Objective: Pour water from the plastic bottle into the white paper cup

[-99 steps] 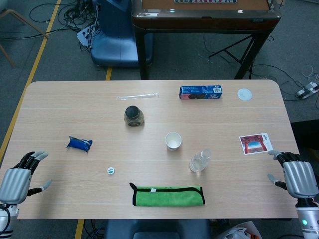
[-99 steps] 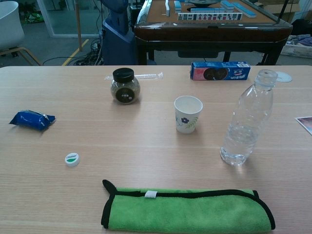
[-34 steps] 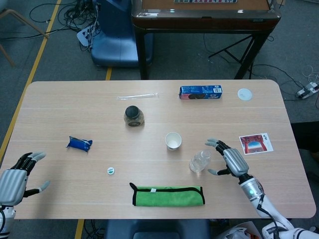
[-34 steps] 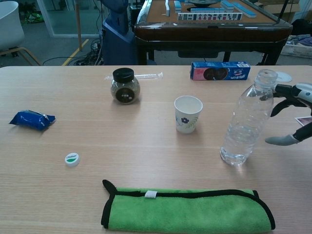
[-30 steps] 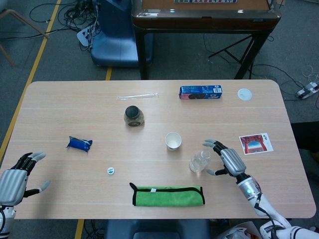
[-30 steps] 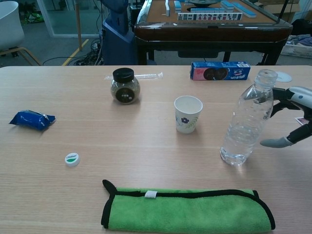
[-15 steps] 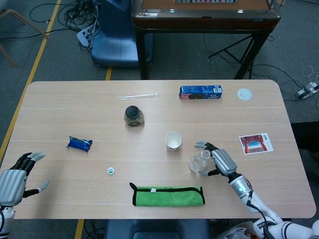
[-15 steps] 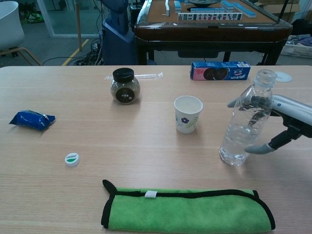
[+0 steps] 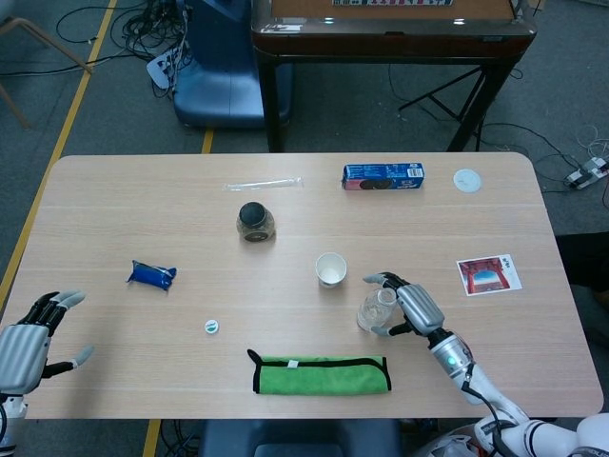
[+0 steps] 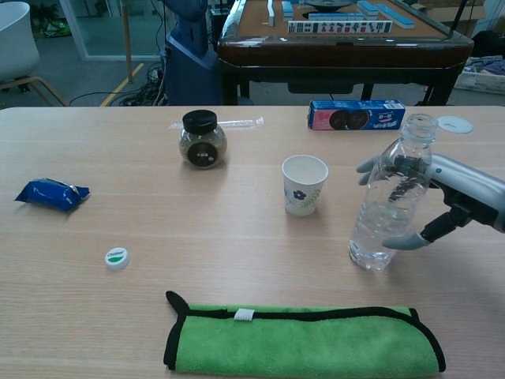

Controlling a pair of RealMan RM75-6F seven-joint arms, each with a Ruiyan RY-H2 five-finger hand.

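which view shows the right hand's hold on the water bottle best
The chest view: the plastic bottle stands side-on, with the right hand wrapping it, fingers behind and thumb low in front. The head view looks down, so the bottle is small and the hand hides the contact.

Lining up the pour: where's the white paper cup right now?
In the head view the white paper cup stands upright mid-table, just left of the plastic bottle that the right hand wraps.
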